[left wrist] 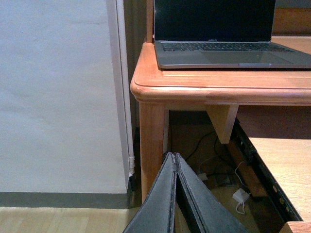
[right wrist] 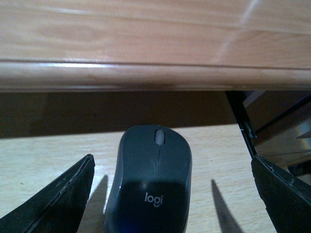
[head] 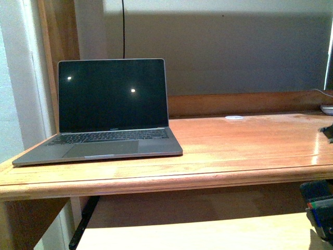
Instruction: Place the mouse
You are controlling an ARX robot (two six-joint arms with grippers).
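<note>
The mouse (right wrist: 154,179) lies flat on the pale wooden shelf (right wrist: 48,145) that sits lower than the desk (right wrist: 146,39). Its scroll wheel points toward the desk's rounded front edge, and its logo end is nearest the wrist camera. The right gripper (right wrist: 172,162) is spread wide around the mouse, with one dark finger (right wrist: 58,199) on each side. Bare shelf shows between each finger and the mouse, so neither finger touches it.

In the front view only a dark part of the right arm (head: 318,208) shows, low at the right edge over the shelf, and the mouse cannot be made out there. An open laptop (head: 112,104) with a black screen stands on the left part of the desk. A small white disc (head: 234,117) lies far back near the rear board.

The left gripper (left wrist: 173,160) hangs below and off the desk's left corner beside the wall (left wrist: 58,97), its two fingers pressed together with nothing between them
</note>
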